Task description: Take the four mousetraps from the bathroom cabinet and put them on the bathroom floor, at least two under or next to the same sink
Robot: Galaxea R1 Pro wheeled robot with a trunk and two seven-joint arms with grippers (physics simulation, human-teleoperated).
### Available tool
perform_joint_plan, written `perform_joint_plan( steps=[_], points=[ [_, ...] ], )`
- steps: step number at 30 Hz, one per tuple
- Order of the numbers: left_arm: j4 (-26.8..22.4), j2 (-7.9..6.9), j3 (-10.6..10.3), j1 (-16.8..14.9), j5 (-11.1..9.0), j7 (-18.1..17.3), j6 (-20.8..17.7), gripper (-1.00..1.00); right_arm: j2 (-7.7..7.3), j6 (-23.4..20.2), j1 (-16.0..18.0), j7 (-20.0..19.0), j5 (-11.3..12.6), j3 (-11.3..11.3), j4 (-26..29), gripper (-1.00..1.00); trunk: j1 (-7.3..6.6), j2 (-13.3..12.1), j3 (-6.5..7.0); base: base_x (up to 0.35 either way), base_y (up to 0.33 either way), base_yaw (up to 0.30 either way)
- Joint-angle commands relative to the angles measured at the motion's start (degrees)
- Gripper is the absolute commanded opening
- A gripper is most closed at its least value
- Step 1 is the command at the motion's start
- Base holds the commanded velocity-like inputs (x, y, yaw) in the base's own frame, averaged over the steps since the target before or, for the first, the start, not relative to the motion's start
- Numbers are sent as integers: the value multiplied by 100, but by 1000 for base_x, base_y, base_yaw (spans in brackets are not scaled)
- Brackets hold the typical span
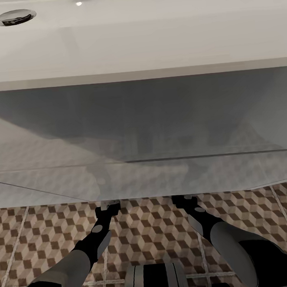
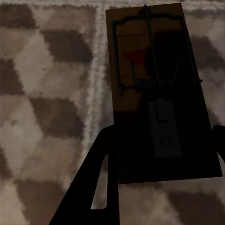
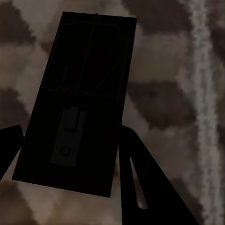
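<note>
The white bathroom sink [image 1: 134, 40] spans the head view, with both my arms reaching under its front edge. In the left wrist view my left gripper [image 2: 164, 136] is shut on a mousetrap [image 2: 150, 56], a brown wooden slab with a wire spring and a red spot. It hangs close over the cube-patterned bathroom floor [image 2: 47, 93]. My right gripper [image 3: 70, 136] is shut on a second mousetrap [image 3: 89, 51], which is deep in shadow above the same tiles [image 3: 159, 103]. Each trap has a finger against both of its long edges. The cabinet is out of view.
The sink's drain [image 1: 16, 16] lies at the far left of the basin. The sink's front hangs low over the tiled floor [image 1: 155, 229] and hides both grippers' fingers in the head view. My base [image 1: 155, 281] stands at the near edge between the arms.
</note>
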State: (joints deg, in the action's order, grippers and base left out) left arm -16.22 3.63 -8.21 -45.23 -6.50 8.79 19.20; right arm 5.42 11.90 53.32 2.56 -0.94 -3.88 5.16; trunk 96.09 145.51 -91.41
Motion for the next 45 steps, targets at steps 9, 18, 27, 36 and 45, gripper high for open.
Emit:
perform_joint_plan(
  steps=[9,18,27,36,45],
  points=[
    [5,-3,-49,-3,-53,27,22,-100,3,23,3,-19,6,-42,-6,100,-1,1,-3,0,0,0],
    [5,-3,-49,-3,-53,27,22,-100,3,23,3,-19,6,-42,-6,100,-1,1,-3,0,0,0],
    [5,-3,-49,-3,-53,27,22,-100,3,23,3,-19,6,-42,-6,100,-1,1,-3,0,0,0],
    [5,-3,-49,-3,-53,27,22,-100,3,23,3,-19,6,-42,-6,100,-1,1,-3,0,0,0],
    [5,-3,-49,-3,-53,27,16,-100,3,23,3,-19,6,-42,-6,100,-1,1,-3,0,0,0]
  ],
)
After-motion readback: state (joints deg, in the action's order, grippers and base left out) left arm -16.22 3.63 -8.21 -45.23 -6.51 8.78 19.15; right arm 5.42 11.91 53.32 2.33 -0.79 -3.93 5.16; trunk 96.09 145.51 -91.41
